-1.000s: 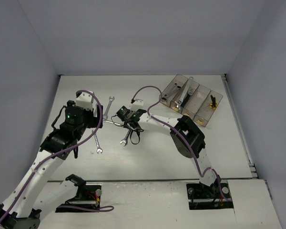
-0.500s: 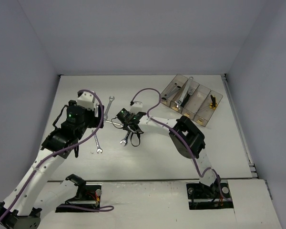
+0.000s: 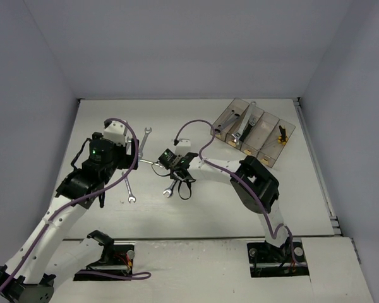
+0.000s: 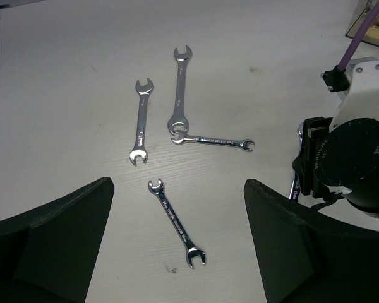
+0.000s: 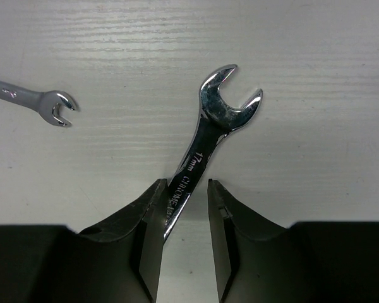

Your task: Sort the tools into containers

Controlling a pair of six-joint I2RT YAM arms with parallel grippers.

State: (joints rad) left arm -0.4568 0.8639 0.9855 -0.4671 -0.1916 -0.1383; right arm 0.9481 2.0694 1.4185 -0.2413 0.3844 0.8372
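Top view: wrench point(image 3: 168, 190) lies mid-surface under the right fingers point(image 3: 182, 180); bins point(image 3: 265, 158) well apart, far right.
Left wrist: left fingers point(image 4: 57, 240) spread wide, empty, above four loose wrenches point(image 4: 179, 88).
Right wrist: right fingers point(image 5: 132, 233) narrowly parted astride the shank, long axis running up-right; not yet pinching.

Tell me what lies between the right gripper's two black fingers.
The shaft of a silver metal open-ended wrench, in the right wrist view.
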